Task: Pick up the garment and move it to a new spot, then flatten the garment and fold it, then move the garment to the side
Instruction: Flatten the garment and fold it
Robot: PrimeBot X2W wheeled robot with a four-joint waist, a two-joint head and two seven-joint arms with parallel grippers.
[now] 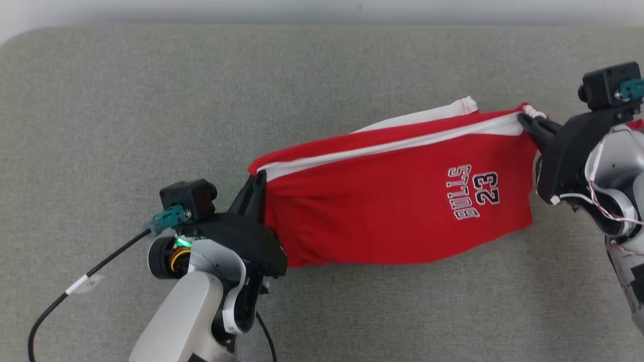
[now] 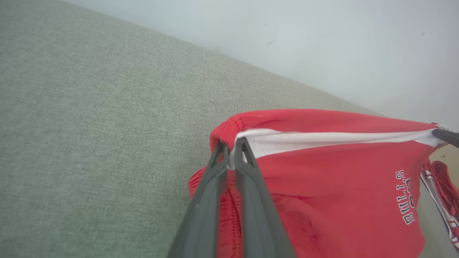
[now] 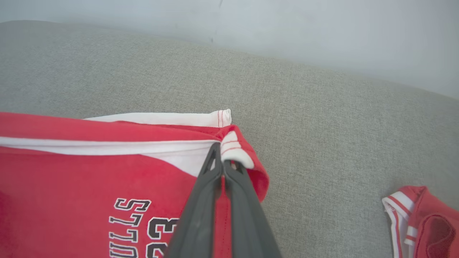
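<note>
The garment (image 1: 392, 201) is a pair of red shorts with a white side stripe and "BULLS 23" lettering. It hangs stretched between my two grippers above the grey cloth surface (image 1: 151, 100), its lower part sagging. My left gripper (image 1: 259, 178) is shut on the garment's left corner, and its fingers (image 2: 218, 168) pinch the red and white edge (image 2: 322, 139). My right gripper (image 1: 526, 119) is shut on the right corner. In the right wrist view the fingertips (image 3: 215, 161) clamp the white-trimmed hem (image 3: 235, 150).
A second red piece with white trim (image 3: 423, 218) lies on the surface to the right of the held shorts, also seen as red cloth (image 2: 443, 190) in the left wrist view. A pale wall (image 1: 322, 10) borders the far edge. A black cable (image 1: 75, 286) trails from my left wrist.
</note>
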